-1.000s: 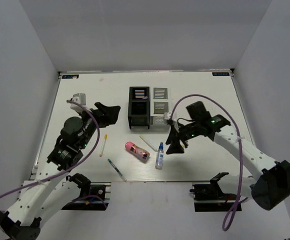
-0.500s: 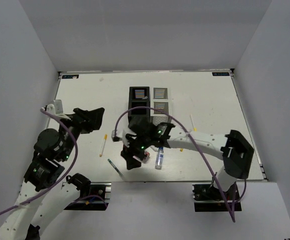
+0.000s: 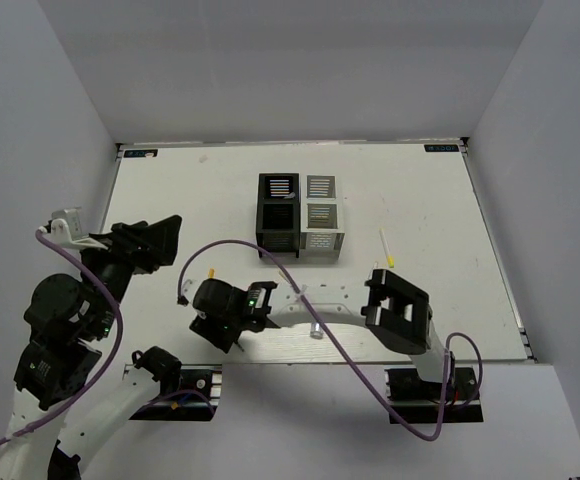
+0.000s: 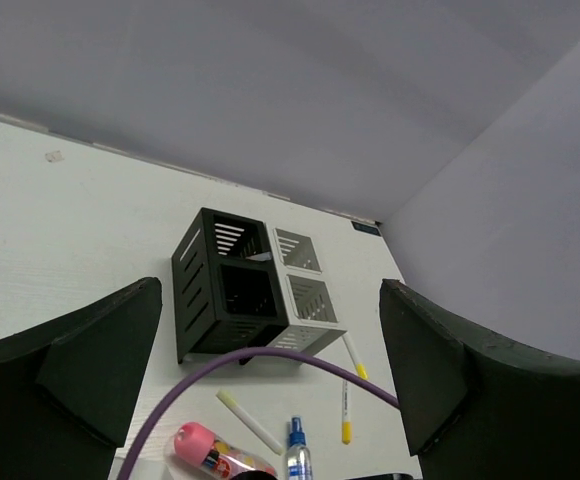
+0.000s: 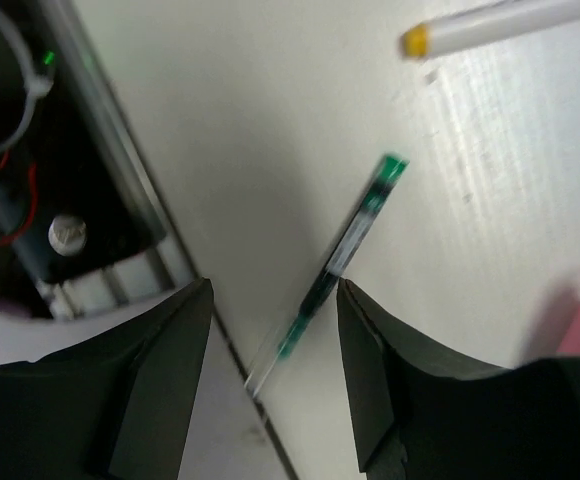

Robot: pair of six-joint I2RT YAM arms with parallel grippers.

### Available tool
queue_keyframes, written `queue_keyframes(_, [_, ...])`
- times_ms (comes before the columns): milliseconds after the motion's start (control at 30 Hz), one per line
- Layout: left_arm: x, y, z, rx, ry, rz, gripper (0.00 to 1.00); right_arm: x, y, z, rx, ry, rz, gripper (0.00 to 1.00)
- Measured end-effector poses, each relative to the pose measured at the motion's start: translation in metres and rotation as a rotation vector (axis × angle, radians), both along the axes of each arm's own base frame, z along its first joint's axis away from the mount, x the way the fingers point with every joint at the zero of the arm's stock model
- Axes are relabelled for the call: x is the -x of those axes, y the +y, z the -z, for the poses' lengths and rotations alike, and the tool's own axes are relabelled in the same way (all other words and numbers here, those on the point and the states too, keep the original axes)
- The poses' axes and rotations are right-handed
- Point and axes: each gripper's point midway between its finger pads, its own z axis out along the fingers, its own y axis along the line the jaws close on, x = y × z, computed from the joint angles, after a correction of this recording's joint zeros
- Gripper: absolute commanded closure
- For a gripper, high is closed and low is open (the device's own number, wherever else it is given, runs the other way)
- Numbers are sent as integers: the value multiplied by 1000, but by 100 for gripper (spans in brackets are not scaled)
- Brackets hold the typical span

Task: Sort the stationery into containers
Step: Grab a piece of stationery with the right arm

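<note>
The right tool (image 5: 275,320) hangs low over the near-left part of the surface (image 3: 420,190). Its two fingers are spread, one on each side of the dark green pen (image 5: 345,245) — released, gripping nothing yet. The pen lies flat and slanted between them, its lower end close to the surface's near edge. Just beyond it lies a white pen (image 5: 490,25) with a yellow tip, and the pink cylinder (image 4: 215,455) shows as a blur at the wrist view's right edge.

A second ago this arm stood right of the middle, near the mesh containers (image 3: 298,215). It has swung to the left and come down over the green pen. The left tool (image 3: 160,235), wide open and empty, has drawn back to the left and out of the way.

The right arm appears to be mid-pick: astride the pen, with closing still to come. Nothing I can see has reached a container in this second. The blue-capped bottle (image 4: 295,455) and the other white pens are on the surface in front of the containers — the sorting looks mostly ahead.
</note>
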Motion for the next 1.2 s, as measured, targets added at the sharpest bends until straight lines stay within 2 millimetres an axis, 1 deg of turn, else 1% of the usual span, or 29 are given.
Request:
queue_keyframes(100, [0,0,3,-9,9,0,0,-13,10,1,2,-62,60,41])
queue_keyframes(167, [0,0,4,-12,13,0,0,-19,9,5,15,-89,87,43])
queue_keyframes(267, [1,0,6,-14,16,0,0,-22,6,11,34,-101,104,44])
queue_keyframes(400, [0,0,10,-15,24,3,0,-20,-3,25,70,-92,106,51])
queue_keyframes(500, [-1,-3,18,-12,47,9,0,-16,-12,36,100,-74,98,52])
queue_keyframes(600, [-2,-5,27,-7,77,13,0,-11,-15,42,111,-53,85,52])
queue_keyframes(667, [-2,-6,32,2,92,18,0,-8,-15,44,109,-41,76,54])
queue_keyframes(733, [-1,-7,37,16,104,22,0,-6,-14,44,103,-33,68,58])
queue_keyframes(767, [0,-7,40,23,108,23,0,-6,-13,45,102,-33,65,58])
queue_keyframes(800, [1,-6,43,32,112,23,0,-6,-13,45,101,-32,66,61])
queue_keyframes(933, [9,-3,46,81,110,22,0,-8,-11,46,87,-30,60,78])
queue_keyframes(967, [11,-1,45,95,101,23,0,-8,-11,46,83,-31,57,89])
queue_keyframes(1033, [16,1,42,116,87,24,0,-9,-9,46,69,-30,51,99])
queue_keyframes(1133, [19,4,39,133,74,23,0,-9,-10,46,53,-30,46,100])
queue_keyframes(1200, [19,4,39,138,75,21,4,-11,-13,44,43,-26,45,100])
